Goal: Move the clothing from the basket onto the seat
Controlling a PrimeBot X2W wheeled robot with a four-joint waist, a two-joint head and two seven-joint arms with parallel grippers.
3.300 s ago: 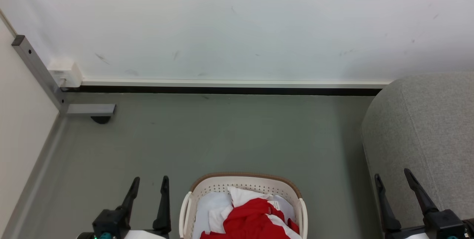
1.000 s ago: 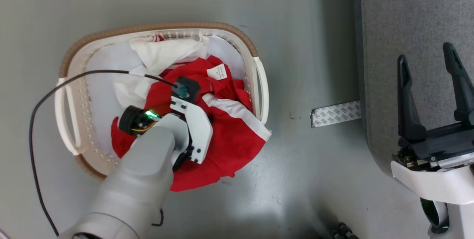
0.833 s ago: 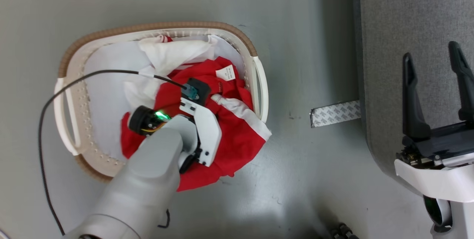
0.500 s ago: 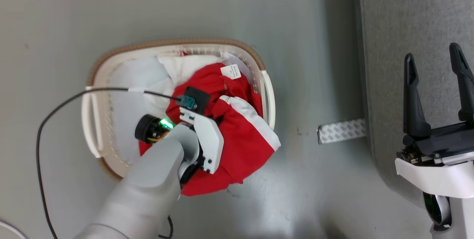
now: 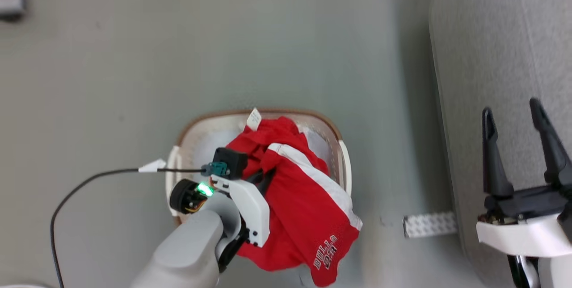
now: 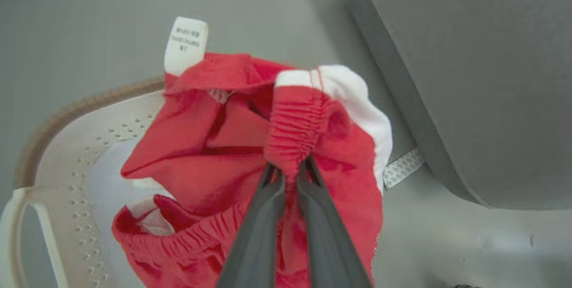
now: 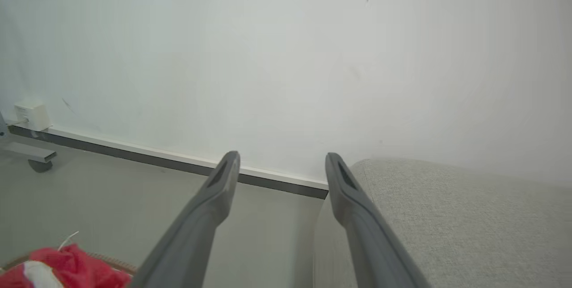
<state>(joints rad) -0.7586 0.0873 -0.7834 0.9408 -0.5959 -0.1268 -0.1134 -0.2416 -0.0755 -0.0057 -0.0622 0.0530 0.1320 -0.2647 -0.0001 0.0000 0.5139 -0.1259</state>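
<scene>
The red jersey (image 5: 304, 207) hangs bunched above the cream basket (image 5: 333, 129), white trim and "BULLS 23" lettering (image 5: 326, 259) drooping past the basket's right rim. Its white tag (image 5: 253, 119) sticks up at the far end. In the left wrist view my left gripper (image 6: 288, 167) is shut on a gathered red fold of the jersey (image 6: 214, 145), over the basket (image 6: 67, 118). The grey seat (image 5: 491, 56) runs along the right. My right gripper (image 5: 514, 114) stands open beside the seat's edge, holding nothing; in its own view the right gripper (image 7: 281, 158) faces the wall above the seat (image 7: 447, 216).
A pale bluish-white cloth (image 6: 105, 181) lies in the basket's bottom. A patterned strip of tape (image 5: 429, 224) sits on the grey floor between basket and seat. A black cable (image 5: 89, 181) trails left from my left wrist. The wall's baseboard (image 7: 134, 154) and a metal leg (image 7: 31, 154) lie ahead.
My left gripper has risen with the jersey, pulling it up from the basket so the lettering now hangs free. The head camera has shifted. The right gripper stays open.
</scene>
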